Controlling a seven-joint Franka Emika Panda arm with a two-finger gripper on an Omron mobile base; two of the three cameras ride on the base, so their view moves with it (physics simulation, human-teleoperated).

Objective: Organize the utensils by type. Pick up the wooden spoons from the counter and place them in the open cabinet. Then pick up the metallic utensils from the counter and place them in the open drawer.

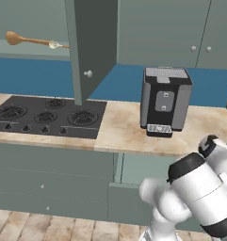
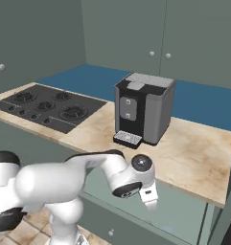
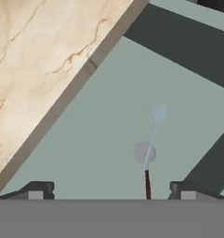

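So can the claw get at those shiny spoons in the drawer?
Probably yes. The open claw hangs right above the two metal utensils on the drawer floor, with nothing between.

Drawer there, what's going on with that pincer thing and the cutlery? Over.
Pincer open, empty, above the open drawer. Both metallic utensils lying inside. Large wooden spoon on the cabinet shelf. Nothing in the way.

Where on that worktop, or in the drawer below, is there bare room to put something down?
The counter is bare between the stove and the coffee machine, and right of the machine. The drawer floor is bare beside the two metallic utensils, which lie together between the open hand tips.
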